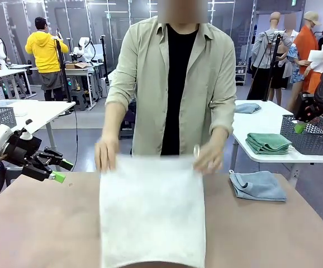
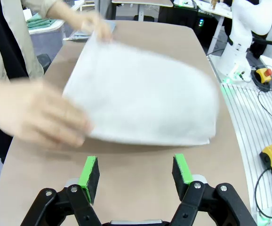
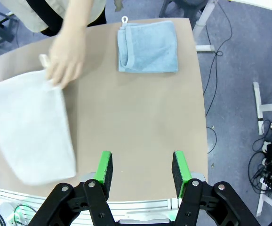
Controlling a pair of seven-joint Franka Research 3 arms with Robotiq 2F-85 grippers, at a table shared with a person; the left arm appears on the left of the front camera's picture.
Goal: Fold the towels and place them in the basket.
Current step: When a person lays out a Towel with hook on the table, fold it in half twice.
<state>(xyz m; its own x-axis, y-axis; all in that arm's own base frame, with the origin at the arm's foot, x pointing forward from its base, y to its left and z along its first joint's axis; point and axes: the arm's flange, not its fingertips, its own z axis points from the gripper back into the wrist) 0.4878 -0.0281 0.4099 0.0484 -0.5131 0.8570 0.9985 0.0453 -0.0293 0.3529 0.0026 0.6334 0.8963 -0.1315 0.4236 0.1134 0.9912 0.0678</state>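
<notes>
**Surface.** Brown table (image 1: 38, 223) in an open workshop, with white side tables beyond it.

**Item 1, nearest.** Left pincer (image 1: 62, 171), low at the table's left edge. Its jaws stand apart with nothing between them, and it is clear of all cloth.

**Item 2.** Right pincer (image 3: 142, 155), held high over the table's near right part and looking down. Its jaws are parted and empty, over bare tabletop.

**Item 3.** Cream-white towel (image 1: 150, 212), mid-table, running from the near edge toward the far side. It looks to be a single layer, opened out and slightly lifted and blurred at its far end. Unfolded.

**Item 4.** A person's hands, one (image 1: 107, 155) at each far corner of the white towel, the other (image 1: 210, 159) pinching the corner by a small loop.

**Item 5.** Grey-blue towel (image 1: 257, 186), far right of the table, well apart from the white one. It lies loosely doubled with a hanging loop at one corner. Not in the basket.

**Item 6, farthest.** Dark mesh basket (image 1: 307, 145) on a white side table at the right. A folded green towel (image 1: 269, 143) lies just beside it, outside. The basket's contents cannot be made out.

**Status (judged).** Early. No towel is seen inside the basket. The white one awaits folding, and all visible towels remain to be binned.
</notes>
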